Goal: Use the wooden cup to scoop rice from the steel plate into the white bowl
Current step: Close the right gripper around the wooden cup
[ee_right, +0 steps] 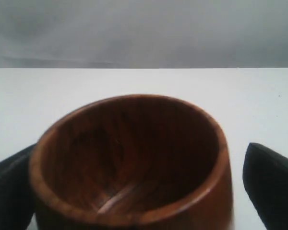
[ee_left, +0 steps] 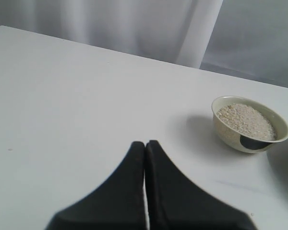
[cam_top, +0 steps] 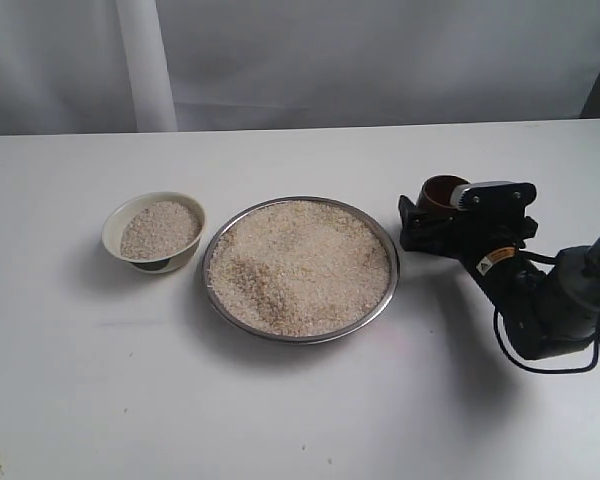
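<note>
In the exterior view the steel plate (cam_top: 208, 268) sits mid-table, piled with rice (cam_top: 300, 265). The white bowl (cam_top: 111, 240) stands just beside the plate on its left and already holds a mound of grains. The wooden cup (cam_top: 442, 190) stands upright on the white table (cam_top: 300, 410) just right of the plate, with the right gripper (cam_top: 430, 212) around it.

In the left wrist view the left gripper (ee_left: 145, 158) is closed on nothing, its fingers pressed together. It hangs over bare table on the far side of the bowl (ee_left: 225, 135) from the plate.

In the right wrist view the cup (ee_right: 129, 158) is empty, with no grains inside. The claw is spread wide. One finger (ee_right: 271, 182) stands clear of the cup wall, so nothing is gripped.

Judging by this, some rice is across and plenty remains, and the next scoop has not begun.
</note>
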Controlling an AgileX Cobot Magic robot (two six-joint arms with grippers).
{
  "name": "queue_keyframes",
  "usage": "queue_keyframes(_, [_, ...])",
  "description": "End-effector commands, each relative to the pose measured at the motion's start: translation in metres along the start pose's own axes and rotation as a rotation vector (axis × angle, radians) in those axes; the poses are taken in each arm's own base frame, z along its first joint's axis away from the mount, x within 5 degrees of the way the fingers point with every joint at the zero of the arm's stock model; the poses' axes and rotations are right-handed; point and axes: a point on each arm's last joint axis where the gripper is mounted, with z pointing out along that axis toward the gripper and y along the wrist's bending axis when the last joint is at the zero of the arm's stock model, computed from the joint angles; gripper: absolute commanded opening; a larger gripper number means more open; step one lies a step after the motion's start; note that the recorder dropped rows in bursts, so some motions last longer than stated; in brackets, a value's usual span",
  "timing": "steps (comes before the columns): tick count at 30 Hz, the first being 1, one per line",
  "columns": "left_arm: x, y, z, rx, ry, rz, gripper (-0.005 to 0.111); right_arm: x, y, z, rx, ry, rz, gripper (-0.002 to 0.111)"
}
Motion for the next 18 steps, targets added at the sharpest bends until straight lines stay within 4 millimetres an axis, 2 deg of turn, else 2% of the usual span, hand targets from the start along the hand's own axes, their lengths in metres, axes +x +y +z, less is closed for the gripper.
queue_keyframes(1, [-0.001, -0.001, 0.0, 0.01, -0.003, -0.009, 0.0, -0.002, -0.003, 0.007, 0.017, -0.017, -0.02, 0.105])
queue_keyframes(11, [-0.001, -0.001, 0.0, 0.01, -0.003, -0.009, 0.0, 0.008, -0.004, 0.013, 0.023, -0.003, -0.018, 0.105])
queue_keyframes(18, [-0.001, -0.001, 0.0, 0.01, -0.003, -0.009, 0.0, 0.008, -0.004, 0.013, 0.023, -0.003, -0.018, 0.096])
